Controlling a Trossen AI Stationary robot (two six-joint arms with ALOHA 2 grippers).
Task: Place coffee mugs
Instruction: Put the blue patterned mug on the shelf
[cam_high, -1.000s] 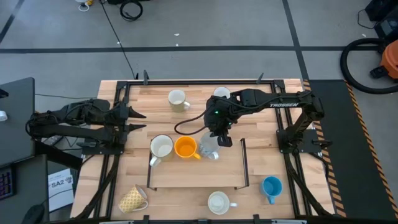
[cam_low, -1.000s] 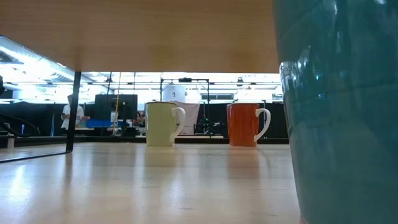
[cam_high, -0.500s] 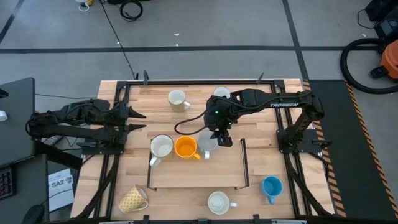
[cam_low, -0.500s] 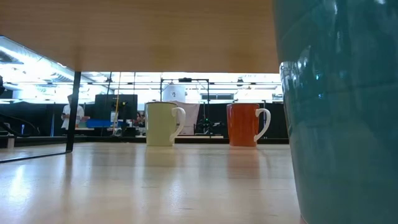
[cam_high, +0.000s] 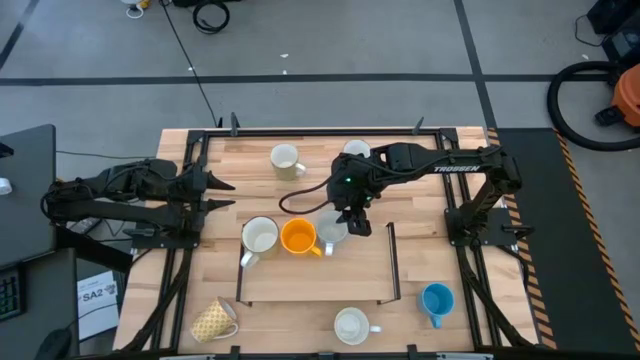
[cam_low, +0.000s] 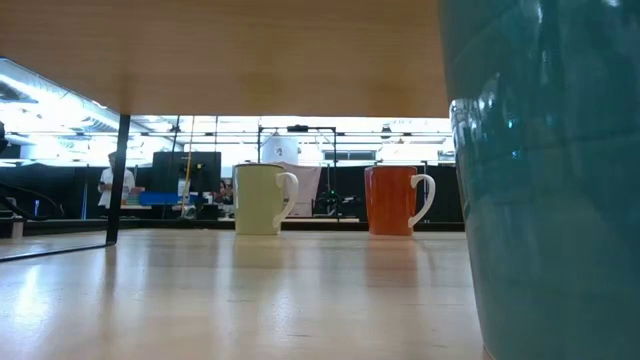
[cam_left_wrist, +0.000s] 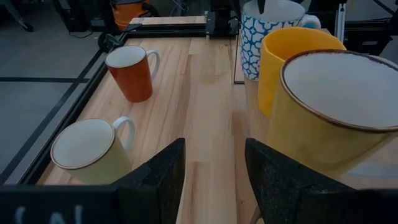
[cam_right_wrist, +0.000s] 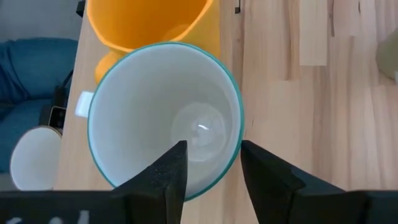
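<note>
Directly under the right tool (cam_high: 345, 222), a teal-rimmed mug (cam_right_wrist: 165, 118) with a white inside stands just right of the orange mug (cam_high: 298, 237), near the middle of the bench (cam_high: 410, 300). Only the right wrist view shows the teal rim and the two dark fingers (cam_right_wrist: 160, 177) set one on each side of the mug's wall, a gap between them; from above the arm hides only part of this mug. Left of the orange mug stands a cream mug (cam_high: 259, 236). Farther back are another cream mug (cam_high: 285, 159) and a white-inside mug (cam_high: 356, 150) partly hidden by the arm. At the near edge are a yellow patterned mug (cam_high: 214, 320) lying on its side, a white-inside mug (cam_high: 352, 325) and a blue mug (cam_high: 436, 300). The low view is filled at right by the teal wall of the white-inside mug at the near edge. The left tool (cam_high: 222, 194) waits at the bench's left side, fingers spread apart and holding nothing.
</note>
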